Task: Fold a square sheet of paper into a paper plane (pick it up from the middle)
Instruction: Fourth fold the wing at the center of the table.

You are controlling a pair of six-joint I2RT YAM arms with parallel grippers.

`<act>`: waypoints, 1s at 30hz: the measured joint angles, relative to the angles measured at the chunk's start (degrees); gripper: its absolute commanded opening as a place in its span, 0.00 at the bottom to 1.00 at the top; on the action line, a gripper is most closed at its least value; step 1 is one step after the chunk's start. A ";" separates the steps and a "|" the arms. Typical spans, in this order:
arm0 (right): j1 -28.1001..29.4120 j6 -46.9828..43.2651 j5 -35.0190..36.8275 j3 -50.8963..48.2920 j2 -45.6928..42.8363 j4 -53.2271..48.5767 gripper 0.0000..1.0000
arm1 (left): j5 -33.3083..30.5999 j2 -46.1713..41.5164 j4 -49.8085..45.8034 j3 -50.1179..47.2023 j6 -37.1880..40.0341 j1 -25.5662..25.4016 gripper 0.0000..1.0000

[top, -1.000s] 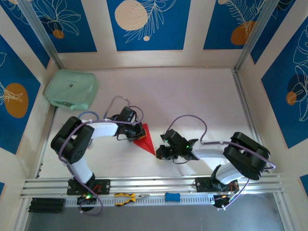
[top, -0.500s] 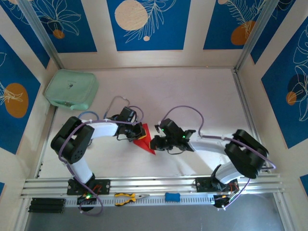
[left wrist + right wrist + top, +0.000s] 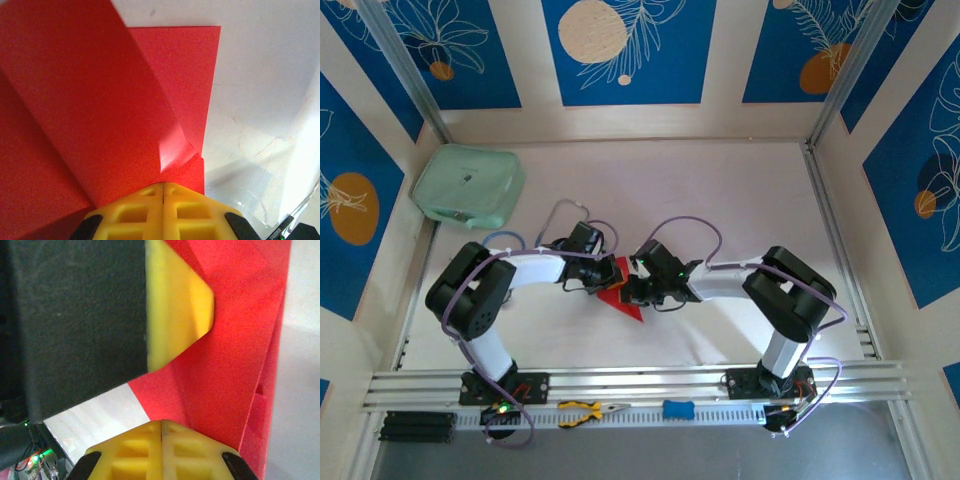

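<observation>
The red sheet of paper [image 3: 629, 307] lies folded on the white table, narrowing to a point toward the near side. In the left wrist view its layered flaps [image 3: 100, 100] spread ahead of my left gripper [image 3: 164, 186], which is shut with its tip pressed on the paper. From above, my left gripper [image 3: 608, 275] sits on the paper's left part. My right gripper [image 3: 633, 290] meets it from the right. It is shut too [image 3: 161, 422], its tip at the edge of the red paper [image 3: 240, 340], close below the left gripper's yellow finger [image 3: 177, 305].
A mint-green pouch [image 3: 468, 186] lies at the far left corner. Along the near aluminium rail [image 3: 640, 382] lie yellow-handled pliers [image 3: 588, 410] and a small blue block [image 3: 678, 409]. Blue patterned walls enclose the table on three sides.
My right arm has swung left across the table, bringing its shut gripper onto the paper beside the left gripper. The left gripper has stayed on the paper.
</observation>
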 measured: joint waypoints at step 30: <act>-2.45 11.67 -4.59 -10.32 1.14 18.08 0.00 | -0.11 -4.31 0.57 -2.34 4.11 -2.64 0.00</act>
